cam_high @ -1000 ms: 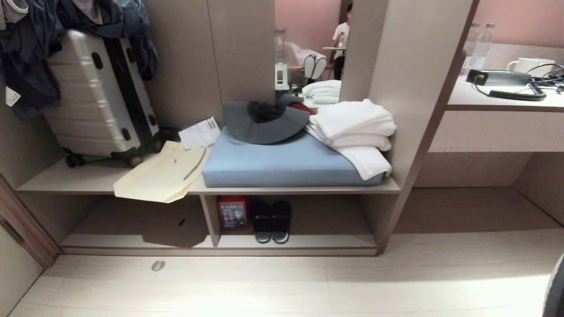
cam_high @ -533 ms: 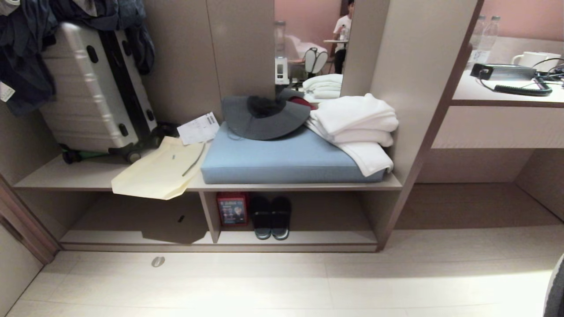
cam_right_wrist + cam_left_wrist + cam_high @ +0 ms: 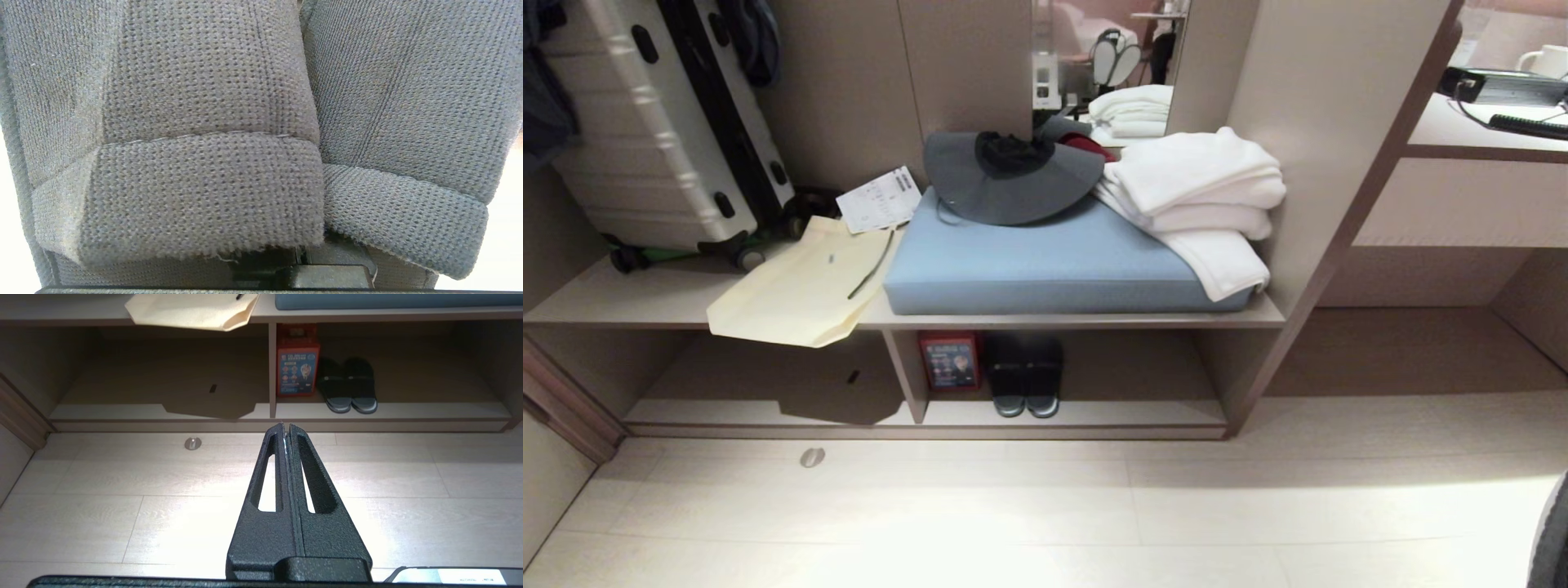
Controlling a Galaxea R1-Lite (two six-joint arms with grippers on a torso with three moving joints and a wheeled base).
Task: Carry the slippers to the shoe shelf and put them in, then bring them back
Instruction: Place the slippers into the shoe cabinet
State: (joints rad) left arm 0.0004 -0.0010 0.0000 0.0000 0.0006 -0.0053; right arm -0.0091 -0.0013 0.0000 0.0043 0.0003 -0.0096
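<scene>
A: Right gripper status?
B: Clamped on the slippers (image 3: 204,163); the grey fabric fills the right wrist view.
A: Left gripper (image 3: 285,426)?
B: Fingers pressed together, empty, above the floor before the shoe shelf (image 3: 1078,322).

Pale wood-look floor (image 3: 1045,523), beige panel walls (image 3: 849,82), brightly lit desk counter (image 3: 1486,139)

Bright glare on the pale floor (image 3: 1045,523) before the shoe shelf (image 3: 1054,322), dim shadowed cubbies beneath its top board, slight edge distortion, right wrist view sharp on close fabric.
</scene>
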